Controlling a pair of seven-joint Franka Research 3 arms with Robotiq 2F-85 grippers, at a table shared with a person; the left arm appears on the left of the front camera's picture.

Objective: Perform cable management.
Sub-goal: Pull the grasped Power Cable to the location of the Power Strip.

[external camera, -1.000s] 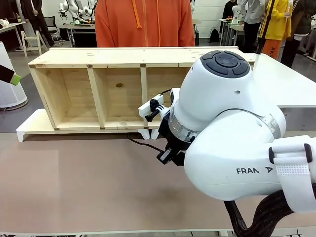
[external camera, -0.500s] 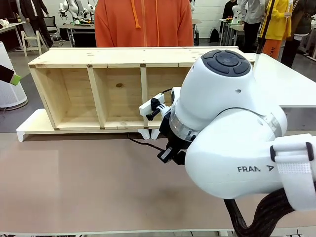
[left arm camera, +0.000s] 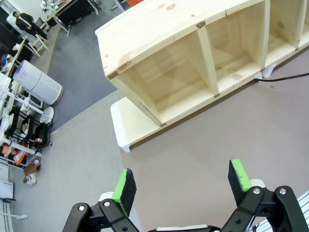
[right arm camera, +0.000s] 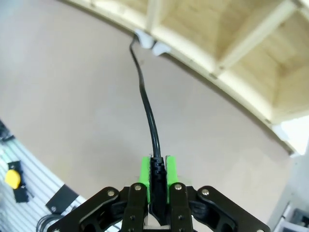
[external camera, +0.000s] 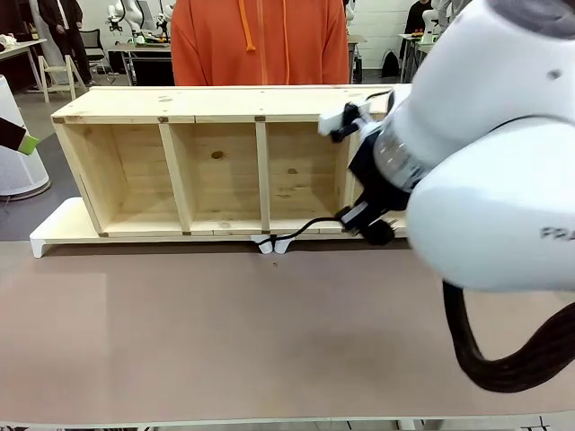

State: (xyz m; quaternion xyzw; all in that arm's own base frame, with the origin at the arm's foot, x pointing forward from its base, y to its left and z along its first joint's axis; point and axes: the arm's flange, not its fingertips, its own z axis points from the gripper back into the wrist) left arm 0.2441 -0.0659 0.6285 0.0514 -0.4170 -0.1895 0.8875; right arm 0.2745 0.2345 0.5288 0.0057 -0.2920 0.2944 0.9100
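Black cable (right arm camera: 153, 130): plug end clamped in right gripper (right arm camera: 158, 166), cord running straight ahead from its fingers (right arm camera: 171, 166) to shelf (right arm camera: 203, 19) foot; left gripper (left arm camera: 181, 186) wide open, empty, well apart.

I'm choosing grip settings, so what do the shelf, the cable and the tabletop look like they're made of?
The shelf looks like unfinished pale wood, likely pine: grain and knots show. The cable has a smooth, slightly glossy black sheath, probably rubber or plastic, and it lies in soft bends. The tabletop is a matte brown-grey sheet with no visible grain, maybe laminate or a mat; I can't tell which.
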